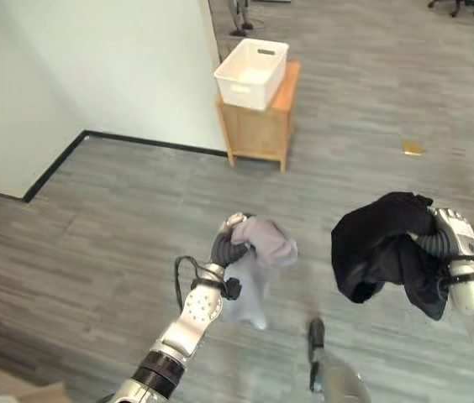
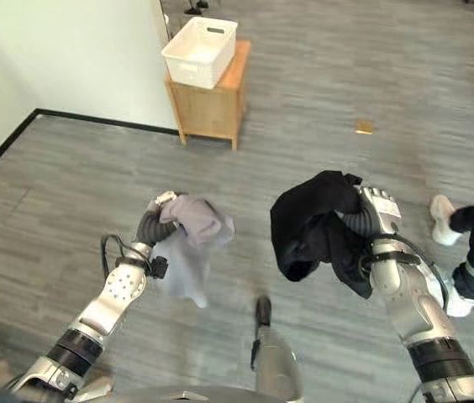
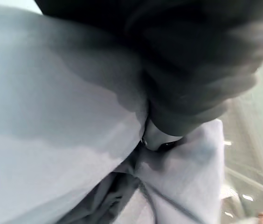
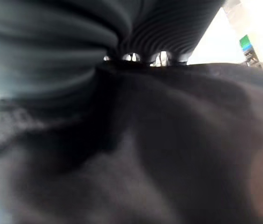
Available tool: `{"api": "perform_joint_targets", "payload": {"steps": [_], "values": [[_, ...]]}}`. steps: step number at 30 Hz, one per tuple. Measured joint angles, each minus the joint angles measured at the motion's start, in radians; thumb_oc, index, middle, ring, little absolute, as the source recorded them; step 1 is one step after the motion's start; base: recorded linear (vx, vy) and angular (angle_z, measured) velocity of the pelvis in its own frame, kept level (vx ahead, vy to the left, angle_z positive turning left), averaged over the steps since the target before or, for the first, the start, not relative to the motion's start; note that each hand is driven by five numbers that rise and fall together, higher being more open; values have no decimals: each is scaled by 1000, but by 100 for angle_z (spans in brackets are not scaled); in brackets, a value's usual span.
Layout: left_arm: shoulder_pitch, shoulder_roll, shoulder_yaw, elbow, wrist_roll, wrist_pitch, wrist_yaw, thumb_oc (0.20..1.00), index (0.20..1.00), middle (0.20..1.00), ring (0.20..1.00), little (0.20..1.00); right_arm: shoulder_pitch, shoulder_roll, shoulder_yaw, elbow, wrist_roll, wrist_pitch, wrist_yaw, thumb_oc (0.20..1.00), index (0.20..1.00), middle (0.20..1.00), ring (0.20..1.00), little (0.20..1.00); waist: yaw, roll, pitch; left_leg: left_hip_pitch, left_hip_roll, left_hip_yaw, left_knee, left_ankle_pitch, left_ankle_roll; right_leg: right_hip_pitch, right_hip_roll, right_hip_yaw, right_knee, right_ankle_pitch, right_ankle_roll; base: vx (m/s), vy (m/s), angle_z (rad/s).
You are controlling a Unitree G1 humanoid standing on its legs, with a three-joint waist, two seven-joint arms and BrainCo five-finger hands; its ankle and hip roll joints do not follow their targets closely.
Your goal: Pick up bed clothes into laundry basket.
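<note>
My left hand [image 1: 229, 245] is held above the floor, shut on a pale lilac-grey garment [image 1: 264, 252] that drapes over it and hangs down; the same cloth [image 3: 52, 140] spreads across the left wrist view. My right hand [image 2: 370, 210] is shut on a black garment [image 2: 313, 222] that bunches over its fingers and hangs to its left. In the right wrist view the black cloth [image 4: 145, 154] covers the hand. A white laundry basket [image 1: 251, 73] stands on a small wooden cabinet [image 1: 260, 126] by the wall, well ahead of both hands.
A white wall [image 1: 94, 67] with a black skirting runs along the left. A small yellowish scrap [image 1: 413, 149] lies on the grey plank floor to the right of the cabinet. A person's leg and white shoes [image 2: 443, 210] stand at the right.
</note>
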State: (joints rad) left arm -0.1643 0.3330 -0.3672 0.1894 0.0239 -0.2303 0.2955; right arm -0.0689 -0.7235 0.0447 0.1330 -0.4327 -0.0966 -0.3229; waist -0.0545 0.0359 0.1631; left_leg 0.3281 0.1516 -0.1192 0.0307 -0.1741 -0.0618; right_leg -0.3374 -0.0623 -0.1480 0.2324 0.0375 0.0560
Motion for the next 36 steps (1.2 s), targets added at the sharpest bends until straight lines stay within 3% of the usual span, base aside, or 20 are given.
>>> {"api": "perform_joint_targets", "payload": {"steps": [1, 4, 5, 7, 9, 11, 14, 15, 17, 18, 21, 22, 23, 26, 29, 30, 31, 34, 35, 36], "values": [[15, -13, 1, -3, 0, -1, 0, 200, 200, 200, 200, 200, -3, 1, -3, 0, 1, 0, 7, 200, 200, 200, 200, 200, 16, 10, -8, 13, 6, -20, 21, 4, -3, 19, 24, -2, 38, -42, -60, 440, -269, 37], [28, -14, 10, 4, -1, 0, -11, 200, 200, 200, 200, 200, -20, 66, 1, 1, 22, -3, 19, 200, 200, 200, 200, 200, 31, 6, -4, -42, -11, 11, 206, 77, -21, 118, 59, -11, -3, -63, -97, 297, -345, 11], [36, -17, 34, -2, -6, 0, -29, 200, 200, 200, 200, 200, -7, 83, 27, -1, 46, -16, 39, 200, 200, 200, 200, 200, 61, -38, 18, -253, -51, 5, 623, 277, -60, 216, 64, -2, -98, -68, -116, 303, -330, -12], [56, -3, 39, -10, -9, 1, -36, 200, 200, 200, 200, 200, -17, 86, 54, -2, 59, -21, 50, 200, 200, 200, 200, 200, 96, -47, 26, -432, -99, -18, 849, 214, -39, 294, 67, 10, -157, -68, -137, 286, -237, -18], [62, 3, 44, -18, -10, 3, -39, 200, 200, 200, 200, 200, -12, 93, 60, -8, 62, -17, 55, 200, 200, 200, 200, 200, 124, -76, 45, -597, -152, 19, 939, 148, 44, 363, 52, 22, -201, -86, -162, 363, -103, -10], [76, 12, 53, -41, -11, 3, -41, 200, 200, 200, 200, 200, -24, 96, 56, -36, 63, -25, 68, 200, 200, 200, 200, 200, 150, -93, 56, -748, -174, 120, 708, 132, 53, 455, 48, 16, -283, -96, -108, 446, -52, -18], [98, 19, 69, -47, -11, 0, -44, 200, 200, 200, 200, 200, -26, 84, 58, -39, 64, -33, 70, 200, 200, 200, 200, 200, 161, -69, 40, -729, -180, 207, 296, 140, 64, 550, 80, 11, -334, -143, -94, 455, -73, 4], [98, 18, 73, -48, -10, 0, -47, 200, 200, 200, 200, 200, -25, 61, 59, -38, 63, -35, 71, 200, 200, 200, 200, 200, 150, -52, 31, -696, -194, 288, 120, 168, 94, 572, 91, -3, -331, -169, -80, 506, -80, 19], [112, 18, 81, -54, -10, 1, -52, 200, 200, 200, 200, 200, -21, 50, 64, -38, 61, -35, 73, 200, 200, 200, 200, 200, 155, -42, 20, -655, -222, 413, 55, 180, 121, 623, 93, -18, -332, -210, -54, 596, -44, 18], [132, 21, 81, -65, -11, 2, -60, 200, 200, 200, 200, 200, -18, 45, 67, -38, 58, -31, 75, 200, 200, 200, 200, 200, 159, -30, 12, -576, -229, 432, -35, 274, 241, 660, 112, -16, -301, -250, -13, 508, -7, 16], [147, 19, 50, -63, -14, 25, -69, 200, 200, 200, 200, 200, 27, 64, 87, -54, 39, -12, 77, 200, 200, 200, 200, 200, 177, -45, 12, -451, -233, 408, -72, 313, 241, 529, 60, -43, 160, -310, 64, 442, -31, 15], [149, 23, 47, -63, -16, 25, -70, 200, 200, 200, 200, 200, 37, 61, 87, -58, 38, -16, 78, 200, 200, 200, 200, 200, 177, -53, 11, -411, -240, 386, -79, 280, 241, 499, 46, -35, 262, -302, 84, 551, -53, 26], [132, 30, 54, -56, -21, 37, -66, 200, 200, 200, 200, 200, 20, 76, 81, -62, 25, -11, 81, 200, 200, 200, 200, 200, 161, -69, 20, -342, -258, 365, -65, 222, 239, 386, -18, -28, 571, -226, 192, 415, -31, 33], [117, 33, 57, -57, -21, 41, -63, 200, 200, 200, 200, 200, 13, 76, 78, -72, 5, -11, 81, 200, 200, 200, 200, 200, 138, -58, 25, -273, -258, 336, -64, 185, 243, 291, -57, -35, 713, -215, 154, 339, -99, 43], [58, 46, 60, -64, -21, 41, -62, 200, 200, 200, 200, 200, 8, 55, 73, -77, 0, -9, 80, 200, 200, 200, 200, 200, 101, -42, 25, -183, -227, 246, -96, 137, 192, 79, -106, -50, 500, -233, 94, 385, -297, 78], [46, 51, 61, -61, -21, 40, -62, 200, 200, 200, 200, 200, 6, 44, 67, -77, 1, -8, 77, 200, 200, 200, 200, 200, 85, -46, 24, -171, -227, 213, -97, 129, 179, 59, -122, -53, 306, -205, 65, 594, -611, 99], [47, 54, 60, -61, -21, 41, -63, 200, 200, 200, 200, 200, 7, 35, 46, -76, 1, -2, 77, 200, 200, 200, 200, 200, 86, -46, 24, -139, -225, 205, -99, 114, 155, 59, -132, -44, 46, -100, 44, 457, -470, 96], [27, 35, 54, -33, -21, 40, -65, 200, 200, 200, 200, 200, 15, 21, 1, -72, 0, 2, 77, 200, 200, 200, 200, 200, 69, -26, 3, -136, -194, 90, -79, 53, 117, 74, -102, 64, -220, 22, 83, 383, -368, 88], [24, 32, 61, -24, -22, 38, -66, 200, 200, 200, 200, 200, -20, 3, -15, -47, 0, 21, 73, 200, 200, 200, 200, 200, 65, -32, 1, -96, -170, 49, -81, 33, 84, 104, -114, 51, -323, 94, 65, 334, -350, 104], [24, 35, 59, -19, -22, 39, -72, 200, 200, 200, 200, 200, -53, -11, -9, -22, 0, 30, 73, 200, 200, 200, 200, 200, 68, -40, -1, -56, -160, 45, -86, 18, 60, 141, -118, 17, -334, 96, 66, 301, -368, 86]]}}
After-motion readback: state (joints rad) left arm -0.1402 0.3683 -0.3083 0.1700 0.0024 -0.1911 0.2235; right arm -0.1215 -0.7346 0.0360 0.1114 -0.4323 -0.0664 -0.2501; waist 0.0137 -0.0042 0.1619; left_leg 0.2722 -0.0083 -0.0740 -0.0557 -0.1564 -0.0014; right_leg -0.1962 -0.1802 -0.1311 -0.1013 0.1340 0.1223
